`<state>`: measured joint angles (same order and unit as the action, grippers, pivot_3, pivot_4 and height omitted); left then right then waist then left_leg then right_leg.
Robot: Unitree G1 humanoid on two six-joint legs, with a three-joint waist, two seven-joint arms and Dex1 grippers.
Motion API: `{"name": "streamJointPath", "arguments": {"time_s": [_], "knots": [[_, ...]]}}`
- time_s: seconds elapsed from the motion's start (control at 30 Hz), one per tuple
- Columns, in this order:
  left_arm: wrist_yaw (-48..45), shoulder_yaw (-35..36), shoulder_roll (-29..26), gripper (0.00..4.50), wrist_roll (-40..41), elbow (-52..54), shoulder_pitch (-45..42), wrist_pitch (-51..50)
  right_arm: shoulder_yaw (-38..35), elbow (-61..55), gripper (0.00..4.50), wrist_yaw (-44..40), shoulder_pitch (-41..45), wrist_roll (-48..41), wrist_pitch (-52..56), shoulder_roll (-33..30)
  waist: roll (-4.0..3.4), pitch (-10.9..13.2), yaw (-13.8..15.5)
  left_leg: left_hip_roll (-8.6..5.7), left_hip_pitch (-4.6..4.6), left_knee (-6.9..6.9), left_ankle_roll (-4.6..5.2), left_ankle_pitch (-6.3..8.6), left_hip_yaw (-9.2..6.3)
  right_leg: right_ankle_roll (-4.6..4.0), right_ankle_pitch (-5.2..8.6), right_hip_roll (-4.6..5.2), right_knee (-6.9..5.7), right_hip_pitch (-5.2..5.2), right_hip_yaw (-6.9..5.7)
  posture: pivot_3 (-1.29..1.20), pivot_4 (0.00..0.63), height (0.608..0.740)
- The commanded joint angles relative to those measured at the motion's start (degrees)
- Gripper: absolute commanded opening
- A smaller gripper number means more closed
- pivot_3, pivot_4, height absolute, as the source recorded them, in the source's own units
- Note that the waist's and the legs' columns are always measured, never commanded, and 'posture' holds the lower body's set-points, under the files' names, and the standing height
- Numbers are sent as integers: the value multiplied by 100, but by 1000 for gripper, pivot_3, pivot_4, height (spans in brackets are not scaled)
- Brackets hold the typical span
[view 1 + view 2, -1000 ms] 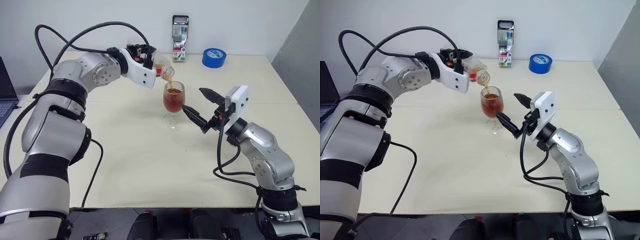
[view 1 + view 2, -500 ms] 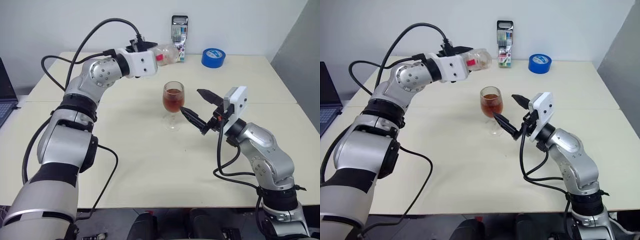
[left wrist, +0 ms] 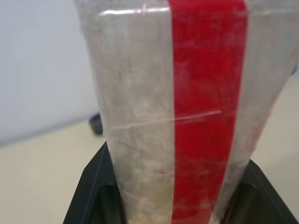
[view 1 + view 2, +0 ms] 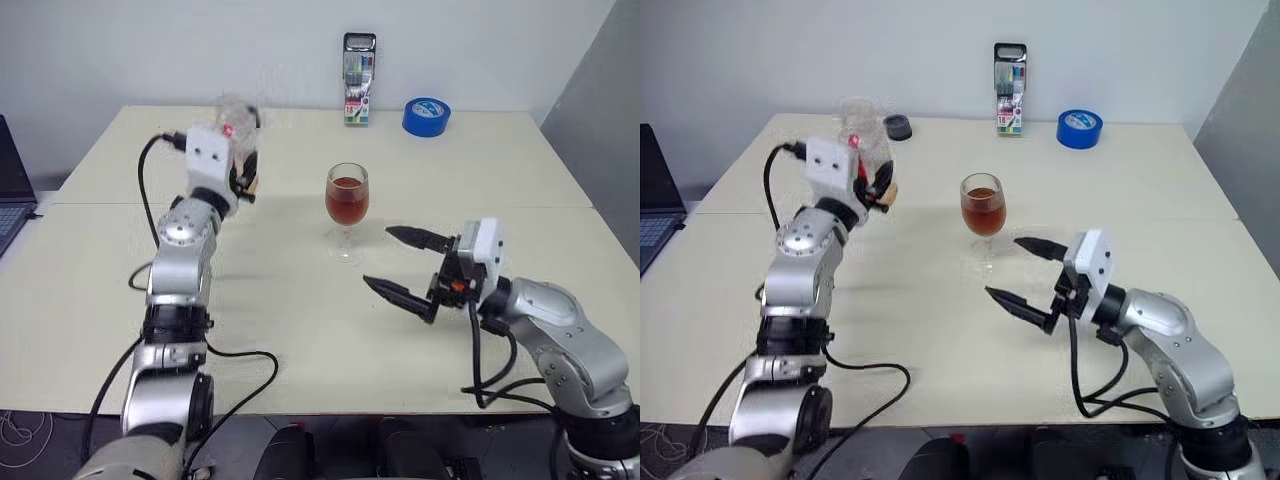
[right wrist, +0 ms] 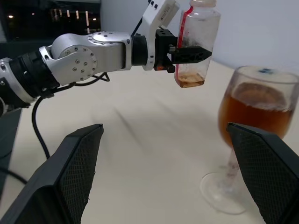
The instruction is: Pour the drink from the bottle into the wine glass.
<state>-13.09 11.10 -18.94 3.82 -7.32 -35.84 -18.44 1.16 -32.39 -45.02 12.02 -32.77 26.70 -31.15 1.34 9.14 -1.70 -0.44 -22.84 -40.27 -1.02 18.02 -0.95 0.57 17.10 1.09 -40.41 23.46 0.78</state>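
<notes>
Gripping the bottle upright again, left gripper swung off to the left, well apart from the wine glass, pouring over. Spread wide and empty, right gripper drawn back nearer, just right of the glass. Drink filling the bowl mid-table.

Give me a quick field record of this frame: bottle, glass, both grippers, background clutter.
bottle: upright, nearly empty, only a reddish-brown residue at the bottom, held above the table
left gripper: shut on the bottle
wine glass: standing on the table, bowl over half full of drink
right gripper: open, empty, near the glass
back edge: marker pack, blue tape roll
</notes>
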Motion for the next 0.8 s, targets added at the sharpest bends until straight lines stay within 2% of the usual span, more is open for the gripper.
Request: {"name": "streamJointPath", "arguments": {"time_s": [0.03, 0.3, 0.53, 0.8], "knots": [[285, 322, 82, 1754, 223, 584, 246, -74, -123, -95, 4500, -219, 24, -116, -263, -44, 1, 0, -1, 0, 3, -1, 0, 0, 1, 0, 0, 0, -4, 0, 1, 0, 150, 740], [164, 570, 431, 1754, 649, 236, 1161, 884, -1, 219, 4500, -67, 290, 35, -271, 116, 4, -3, 29, 0, 29, -3, 2, 1, 2, 0, 0, 0, -14, -22, 2, 0, 150, 740], [80, 609, 443, 1754, 801, -355, 1254, 1392, 27, 294, 4500, 30, 339, 128, -285, 153, 12, -8, 40, 0, 27, -3, 2, 1, 2, 0, 0, 0, -10, -22, 1, 0, 150, 740], [-83, 562, 338, 1754, 846, -646, 1187, 1472, 23, 339, 4500, 105, 350, 235, -287, 246, 12, -9, 33, 0, 27, -3, 9, 5, 1, 0, 0, 0, -11, -22, 1, 0, 150, 740]]}}
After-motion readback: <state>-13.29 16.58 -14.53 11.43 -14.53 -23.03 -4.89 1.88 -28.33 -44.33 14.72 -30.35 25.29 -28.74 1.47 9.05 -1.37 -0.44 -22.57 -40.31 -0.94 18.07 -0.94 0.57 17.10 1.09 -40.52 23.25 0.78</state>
